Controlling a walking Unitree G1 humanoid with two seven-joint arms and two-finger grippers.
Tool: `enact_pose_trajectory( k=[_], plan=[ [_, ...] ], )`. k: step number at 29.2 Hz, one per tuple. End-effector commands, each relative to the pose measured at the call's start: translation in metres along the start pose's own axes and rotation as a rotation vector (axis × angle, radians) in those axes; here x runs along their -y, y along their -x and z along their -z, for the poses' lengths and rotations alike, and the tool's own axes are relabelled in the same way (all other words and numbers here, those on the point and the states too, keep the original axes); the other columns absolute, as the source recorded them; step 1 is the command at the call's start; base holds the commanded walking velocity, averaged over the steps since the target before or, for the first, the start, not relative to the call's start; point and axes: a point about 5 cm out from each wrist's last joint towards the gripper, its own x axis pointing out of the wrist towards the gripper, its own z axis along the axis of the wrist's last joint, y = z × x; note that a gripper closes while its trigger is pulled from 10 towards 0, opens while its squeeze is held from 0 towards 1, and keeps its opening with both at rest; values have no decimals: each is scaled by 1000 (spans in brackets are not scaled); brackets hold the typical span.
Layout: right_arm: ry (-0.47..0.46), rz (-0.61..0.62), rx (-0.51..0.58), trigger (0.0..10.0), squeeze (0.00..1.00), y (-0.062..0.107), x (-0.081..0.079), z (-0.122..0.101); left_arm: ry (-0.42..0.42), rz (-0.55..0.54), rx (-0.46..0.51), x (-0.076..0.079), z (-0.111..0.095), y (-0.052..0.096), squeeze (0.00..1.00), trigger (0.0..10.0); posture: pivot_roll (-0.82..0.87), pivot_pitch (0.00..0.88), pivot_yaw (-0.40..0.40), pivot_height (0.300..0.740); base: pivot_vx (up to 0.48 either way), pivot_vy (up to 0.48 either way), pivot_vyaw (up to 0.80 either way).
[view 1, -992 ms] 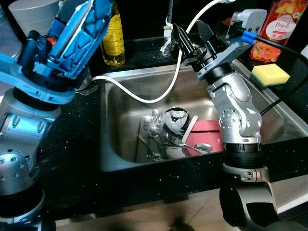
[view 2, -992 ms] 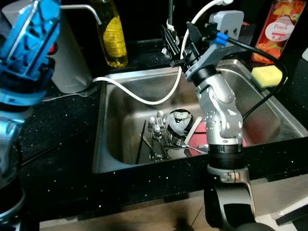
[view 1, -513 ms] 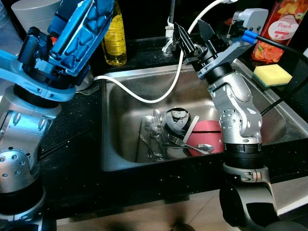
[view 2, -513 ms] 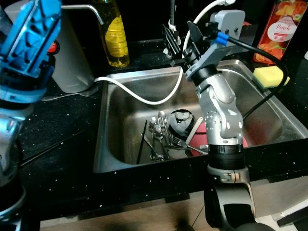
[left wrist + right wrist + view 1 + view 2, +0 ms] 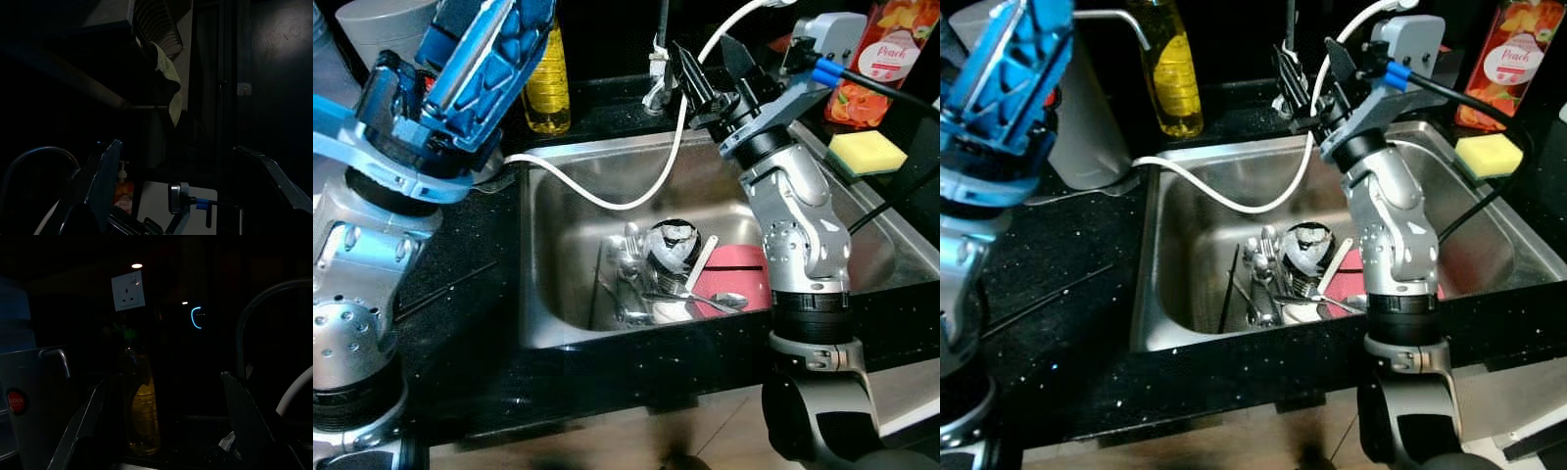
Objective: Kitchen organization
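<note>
- Stainless steel forms the sink, which is set into a black speckled countertop; a heap of cutlery is piled in the middle of its basin, the long handles lying mostly front to back, with one spoon laid crosswise, its bowl toward the right.
- Beside the cutlery a dark round bowl and a pink plate are seen, the plate partly hidden behind the right arm.
- The right gripper is held above the back rim of the sink, near the tap base; its two black fingers are spread apart and nothing is gripped.
- The left gripper is raised high; in the left wrist view its fingers stand wide apart and empty.
- Compared with a second ago, the right gripper is found slightly higher and further right; the cutlery lies as it did.
- A white hose is draped across the basin.
- A yellow bottle, a yellow sponge and a peach pump bottle are placed around the sink; the room is dark.
</note>
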Motion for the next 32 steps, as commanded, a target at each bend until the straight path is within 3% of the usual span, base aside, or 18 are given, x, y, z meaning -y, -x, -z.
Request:
enact_pose_trajectory(
  k=[1,21,25,28,32],
  plan=[
    [5,-8,-13,10000,0,1,-2,1,-13,-1,2,-2,-1,-1,0,10000,-73,0,66,740,0,0,0],
    [23,-3,-20,10000,0,1,0,3,-83,-61,-31,-12,-5,8,0,10000,-70,0,66,740,0,0,0],
    [106,46,-26,10000,0,5,17,0,-242,-259,-100,-37,-8,6,0,10000,-71,0,71,740,0,0,0],
    [120,67,-30,10000,0,6,22,-1,-280,-317,-111,-44,-9,3,0,10000,-71,0,72,740,0,0,0],
    [169,161,-48,10000,0,11,40,-2,-378,-502,-187,-61,-10,-5,0,10000,-69,0,74,740,0,0,0]
  ],
)
